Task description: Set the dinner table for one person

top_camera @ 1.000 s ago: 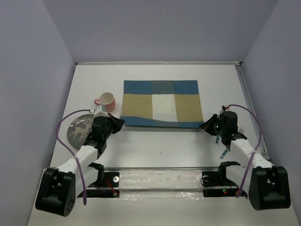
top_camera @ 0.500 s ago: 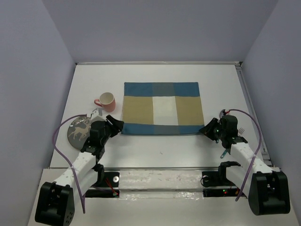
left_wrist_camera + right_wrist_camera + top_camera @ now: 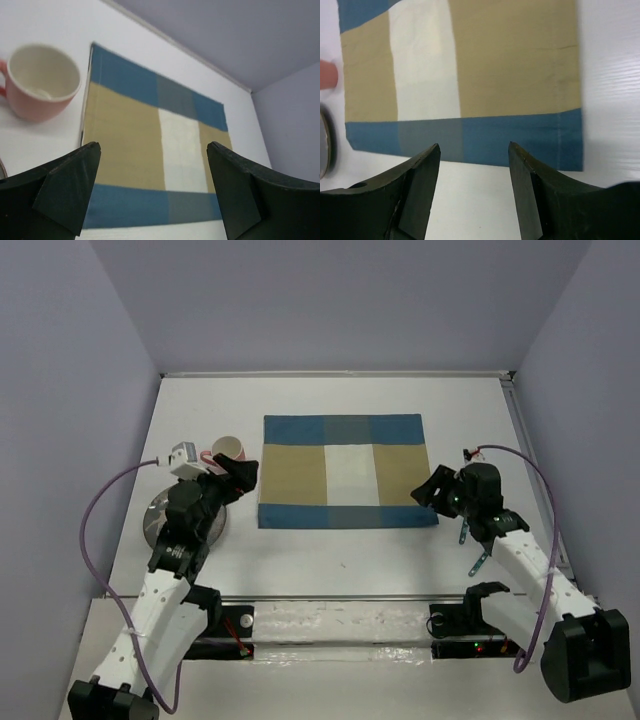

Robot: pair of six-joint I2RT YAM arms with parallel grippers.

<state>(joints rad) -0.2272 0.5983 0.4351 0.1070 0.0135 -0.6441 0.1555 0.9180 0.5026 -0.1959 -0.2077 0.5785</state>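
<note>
Between the wide-open jaws of the left gripper (image 3: pixel 152 165) and the right gripper (image 3: pixel 474 150) is nothing. Both hang by the 8 and 4 o'clock corners of the soft placemat (image 3: pixel 345 470). Under everything, the dinner table (image 3: pixel 340 550) looks hard and heavy, not for grabbing.

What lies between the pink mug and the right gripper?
The checked placemat, flat with nothing on it, spans from pink mug to right gripper; the top view shows it.

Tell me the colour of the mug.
Salmon pink outside, cream inside; the mug shows best in the left wrist view.
</note>
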